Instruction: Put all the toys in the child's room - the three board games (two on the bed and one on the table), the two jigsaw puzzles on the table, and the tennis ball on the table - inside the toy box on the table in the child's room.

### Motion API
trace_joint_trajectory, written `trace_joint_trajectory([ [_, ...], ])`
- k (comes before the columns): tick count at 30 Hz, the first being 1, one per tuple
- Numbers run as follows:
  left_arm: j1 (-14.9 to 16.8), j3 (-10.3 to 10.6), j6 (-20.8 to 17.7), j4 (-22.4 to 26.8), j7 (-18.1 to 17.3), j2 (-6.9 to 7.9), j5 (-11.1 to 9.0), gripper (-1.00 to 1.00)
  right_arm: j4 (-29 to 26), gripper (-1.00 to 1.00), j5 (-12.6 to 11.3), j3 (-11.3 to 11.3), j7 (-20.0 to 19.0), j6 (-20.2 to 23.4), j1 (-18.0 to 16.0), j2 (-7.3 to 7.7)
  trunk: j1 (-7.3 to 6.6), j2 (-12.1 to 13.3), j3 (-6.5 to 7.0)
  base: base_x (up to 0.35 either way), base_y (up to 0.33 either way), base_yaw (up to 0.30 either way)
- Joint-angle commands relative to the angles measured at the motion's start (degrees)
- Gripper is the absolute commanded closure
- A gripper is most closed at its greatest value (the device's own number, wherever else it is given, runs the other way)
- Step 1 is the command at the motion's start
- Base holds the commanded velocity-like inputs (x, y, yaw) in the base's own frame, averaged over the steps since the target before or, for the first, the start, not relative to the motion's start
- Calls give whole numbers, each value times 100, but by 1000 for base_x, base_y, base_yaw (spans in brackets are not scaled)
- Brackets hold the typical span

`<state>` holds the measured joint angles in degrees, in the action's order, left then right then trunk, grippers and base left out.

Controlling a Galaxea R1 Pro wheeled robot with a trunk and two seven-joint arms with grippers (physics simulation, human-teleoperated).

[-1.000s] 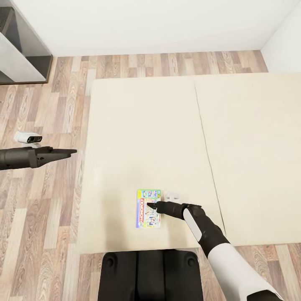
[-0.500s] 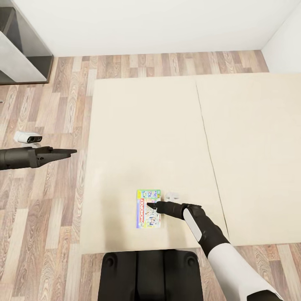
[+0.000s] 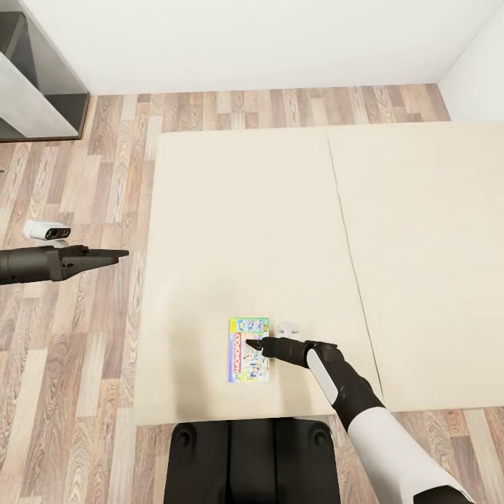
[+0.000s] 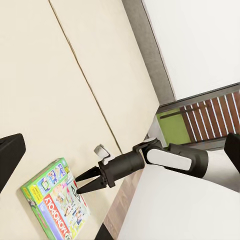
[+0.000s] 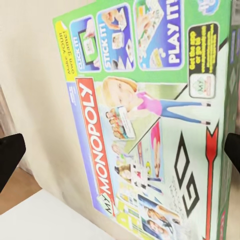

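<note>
**Right fingers poised over the board game on the bed**

Nothing among the things has shifted since the earlier frames: both arms and the box sit as they did half a second ago, and between the first picture and the later two only the bed's seam line leans a little differently, which is the camera's small drift.

A Monopoly board game (image 3: 248, 349) lies flat on the cream bed (image 3: 238, 231), near the bed's edge closest to the robot. The right gripper (image 3: 257, 344) hangs just above the box, its dark tips over the box's right half. In the left wrist view the right gripper (image 4: 84, 182) shows its two fingers (image 4: 88, 174) parted, the tips spread apart and pointing at the box (image 4: 57, 205), close to its upper face; whether they touch it I cannot tell. The right wrist view looks straight onto the printed lid (image 5: 150, 115), which lies between the two finger edges at the frame's sides.

The left gripper (image 3: 115, 255) is held out over the wooden floor (image 3: 63, 364), well apart from the box, its fingers spread wide apart.
</note>
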<state>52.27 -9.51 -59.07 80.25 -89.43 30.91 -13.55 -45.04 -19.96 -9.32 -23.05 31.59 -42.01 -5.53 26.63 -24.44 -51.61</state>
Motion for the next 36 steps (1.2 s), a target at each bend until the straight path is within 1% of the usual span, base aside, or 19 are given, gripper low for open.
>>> trace_joint_trajectory([
  [1, 0, 2, -61, 0, -22, 3, 2, -100, -5, -100, -25, 1, 2, 32, -1, 1, 3, -8, -6, 0, 0, 0],
  [32, -2, 2, -61, 0, -13, 3, 2, -100, 8, -100, -26, 18, 13, 32, -1, -23, 3, -8, -6, 0, 0, 0],
  [34, -1, 2, -61, 0, -13, 3, 2, -100, 13, -100, -30, 19, 13, 33, -1, -36, 3, -8, -6, 0, 0, 0],
  [36, -2, 2, -61, 0, -13, 3, 0, -100, 47, -100, -29, 23, 12, 38, -1, -95, 3, -8, -6, 0, 0, 0],
])
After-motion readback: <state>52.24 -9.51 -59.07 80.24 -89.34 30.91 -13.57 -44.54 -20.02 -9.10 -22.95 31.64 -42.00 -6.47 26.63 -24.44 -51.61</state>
